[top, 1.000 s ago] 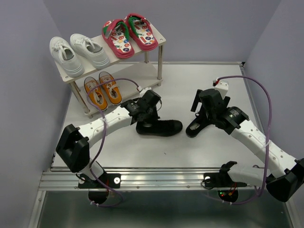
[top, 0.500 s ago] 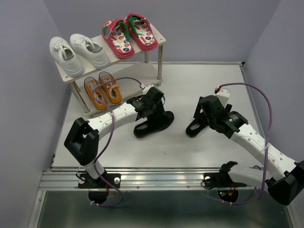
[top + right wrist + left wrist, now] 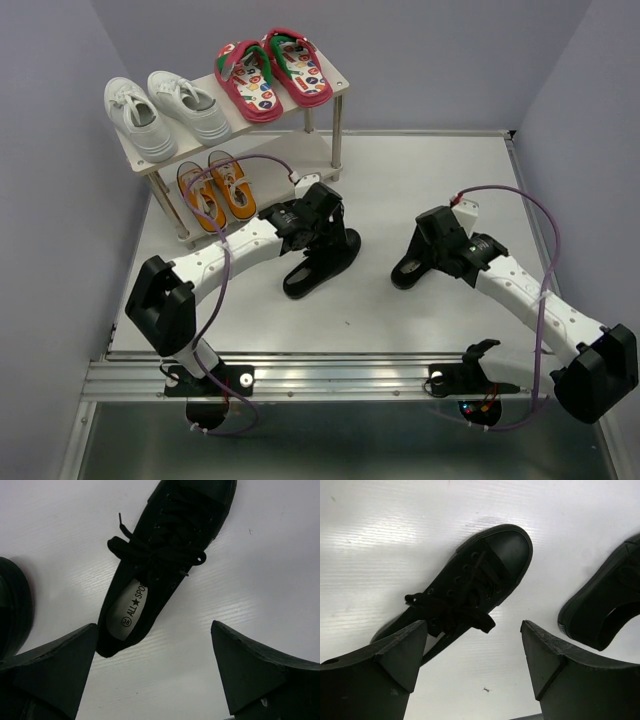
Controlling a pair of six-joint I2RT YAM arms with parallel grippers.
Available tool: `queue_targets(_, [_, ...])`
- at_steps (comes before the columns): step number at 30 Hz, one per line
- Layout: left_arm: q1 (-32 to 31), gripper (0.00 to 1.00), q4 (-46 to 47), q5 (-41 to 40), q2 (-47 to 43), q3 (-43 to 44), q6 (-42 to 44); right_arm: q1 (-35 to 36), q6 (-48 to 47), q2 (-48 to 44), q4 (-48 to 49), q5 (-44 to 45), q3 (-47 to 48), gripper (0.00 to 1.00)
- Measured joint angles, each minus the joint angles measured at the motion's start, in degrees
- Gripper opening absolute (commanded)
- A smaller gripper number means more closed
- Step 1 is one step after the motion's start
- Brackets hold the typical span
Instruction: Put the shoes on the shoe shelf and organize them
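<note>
Two black laced shoes lie on the white table. The left one (image 3: 306,280) (image 3: 470,580) lies diagonally under my left gripper (image 3: 325,235) (image 3: 474,625), which is open just above its laces and touches nothing. The right one (image 3: 407,269) (image 3: 165,550) shows an "ALL SPORT" insole, and my right gripper (image 3: 432,245) (image 3: 154,627) hangs wide open over its heel end. On the shoe shelf (image 3: 295,157) at the back left, white sneakers (image 3: 165,112) and red flip-flops (image 3: 272,72) fill the top board. Orange sneakers (image 3: 217,190) sit on the lower board.
The lower board's right half is bare beside the orange sneakers. Purple walls close in the table on the left, back and right. A metal rail (image 3: 330,378) runs along the near edge by the arm bases. Each wrist view catches the other black shoe at its edge.
My left gripper has opened and let go of the left black shoe, which turned from lying crosswise to diagonal. The right arm has drawn back slightly toward the near side.
</note>
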Motion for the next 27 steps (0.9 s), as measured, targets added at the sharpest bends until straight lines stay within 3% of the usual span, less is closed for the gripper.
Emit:
queue_targets(9, [1.2,0.90,-1.3,-4.8,-2.9,-1.0,3.6,-10.1,0.6,0.4,4.6,-10.4,-5.2,1.00])
queue_targets(16, [5.2,0.91,5.0,-0.2,-2.9,-11.3,5.3,-10.9,0.6,5.4,10.2,-14.8,-6.8,0.96])
queue_targets(22, [5.2,0.90,12.4,9.2,-2.8,-18.1,5.4,-10.9,0.9,9.4,14.6,-16.5,-10.6,0.66])
queue_targets(27, [4.5,0.88,16.7,13.2,-1.7,-19.7,6.1,-10.9,0.9,12.7,18.1,-17.6,-11.2,0.30])
